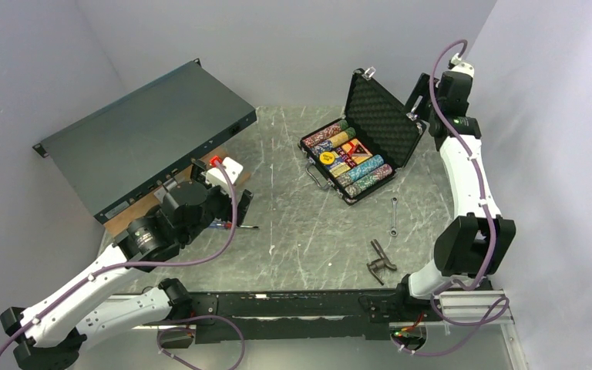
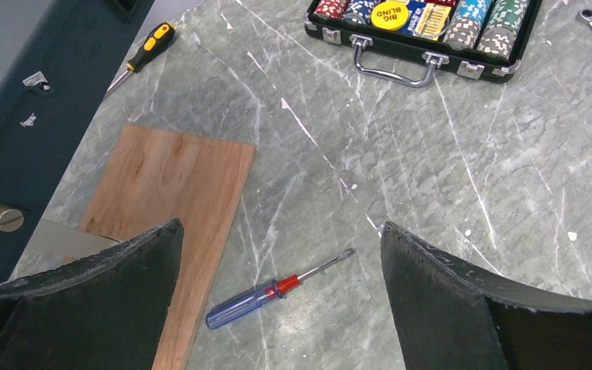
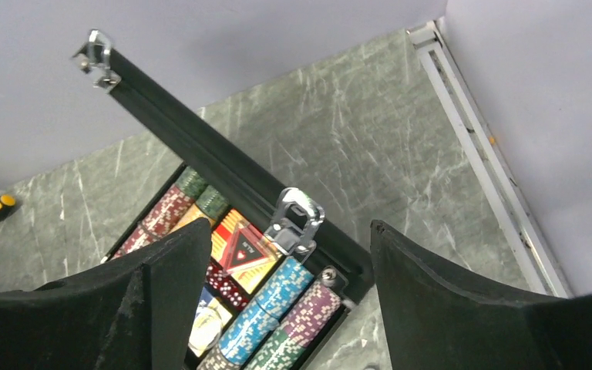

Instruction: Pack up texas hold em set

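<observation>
The black briefcase (image 1: 314,170) lies open at the table's middle right, its foam-lined lid (image 1: 381,119) standing up. Rows of multicoloured chips (image 1: 362,176), a yellow disc (image 1: 327,158) and a card deck (image 1: 354,150) fill it. My right gripper (image 1: 418,94) is open and empty, just behind the lid's top edge. In the right wrist view the lid's rim (image 3: 193,131) and a silver latch (image 3: 297,220) lie between my open fingers (image 3: 289,225), above the chips (image 3: 277,297). My left gripper (image 2: 281,227) is open and empty, far left of the case (image 2: 424,46).
A red-blue screwdriver (image 2: 270,291) lies under the left gripper beside a wood board (image 2: 169,200). A dark rack unit (image 1: 146,131) fills the back left. A yellow-black screwdriver (image 2: 150,46), a silver wrench (image 1: 393,216) and a black tool (image 1: 381,258) lie on the table.
</observation>
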Tool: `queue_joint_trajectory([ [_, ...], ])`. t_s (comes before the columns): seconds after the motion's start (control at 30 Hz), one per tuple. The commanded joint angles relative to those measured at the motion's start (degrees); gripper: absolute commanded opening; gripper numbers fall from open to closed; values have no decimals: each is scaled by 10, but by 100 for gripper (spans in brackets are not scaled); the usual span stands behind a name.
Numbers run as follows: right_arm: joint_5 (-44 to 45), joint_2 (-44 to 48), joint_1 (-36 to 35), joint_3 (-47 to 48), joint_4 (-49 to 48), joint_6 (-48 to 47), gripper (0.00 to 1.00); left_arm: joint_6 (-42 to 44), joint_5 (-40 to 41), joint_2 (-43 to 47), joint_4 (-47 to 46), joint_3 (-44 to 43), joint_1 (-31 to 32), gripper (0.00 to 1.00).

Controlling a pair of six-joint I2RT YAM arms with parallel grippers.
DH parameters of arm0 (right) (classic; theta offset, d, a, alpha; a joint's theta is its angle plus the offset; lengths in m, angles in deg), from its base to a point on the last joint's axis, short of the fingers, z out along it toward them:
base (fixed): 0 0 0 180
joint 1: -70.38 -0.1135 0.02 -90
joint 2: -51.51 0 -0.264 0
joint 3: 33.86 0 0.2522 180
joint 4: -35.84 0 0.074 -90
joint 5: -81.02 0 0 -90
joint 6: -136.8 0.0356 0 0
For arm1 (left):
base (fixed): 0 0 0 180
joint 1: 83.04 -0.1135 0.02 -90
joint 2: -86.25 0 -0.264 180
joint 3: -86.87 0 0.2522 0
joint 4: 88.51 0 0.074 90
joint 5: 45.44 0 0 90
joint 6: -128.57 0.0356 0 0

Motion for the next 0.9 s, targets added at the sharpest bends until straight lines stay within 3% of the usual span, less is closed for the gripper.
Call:
queue_joint_trajectory([
  [0.0,-45,-2,15,15,-15,5,77,-4,-15,-2,-15,-11,-1,99],
  [0.87,-53,-25,26,-69,-47,-18,71,-24,-18,-9,-8,-15,-2,99],
])
